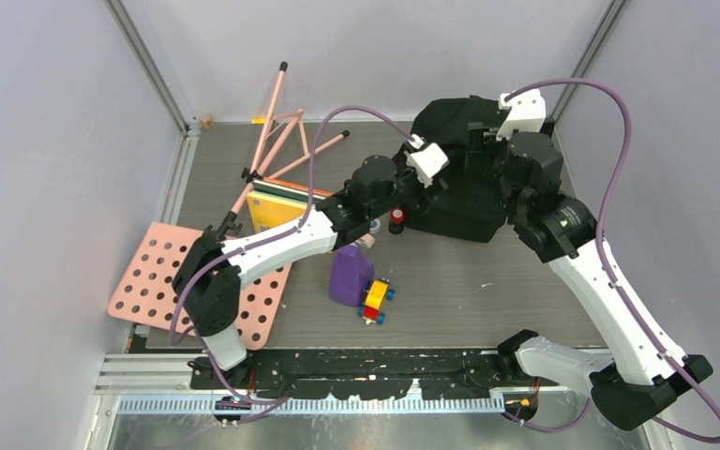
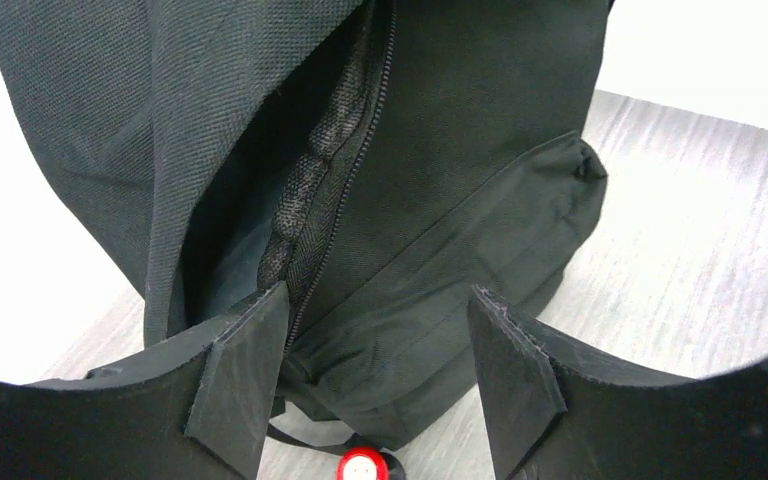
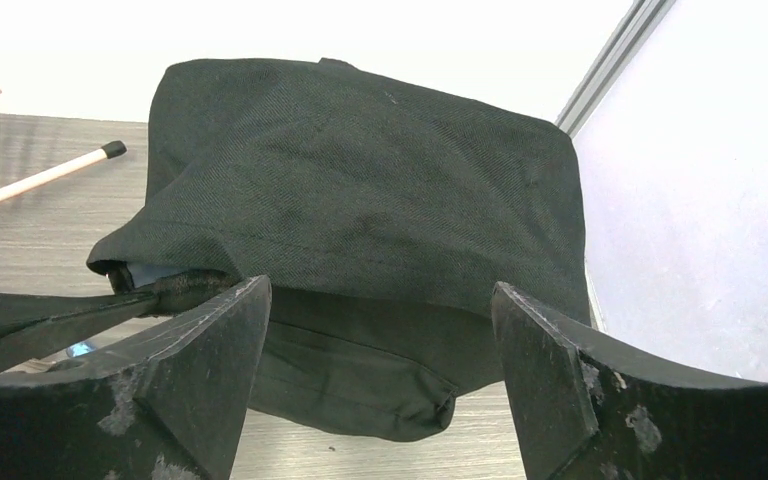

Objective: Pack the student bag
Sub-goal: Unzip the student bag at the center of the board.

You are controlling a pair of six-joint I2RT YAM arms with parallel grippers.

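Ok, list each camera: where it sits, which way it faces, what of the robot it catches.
Top external: fixed above and behind the bases, looking down on the table; left arm and right arm both show.
Left wrist: on the left arm, looking past the open left gripper into the student bag's unzipped opening.
Right wrist: on the right arm, looking past the open right gripper at the bag's draped fabric.
Shared: all three show the bag; top and left wrist share the red-capped item.
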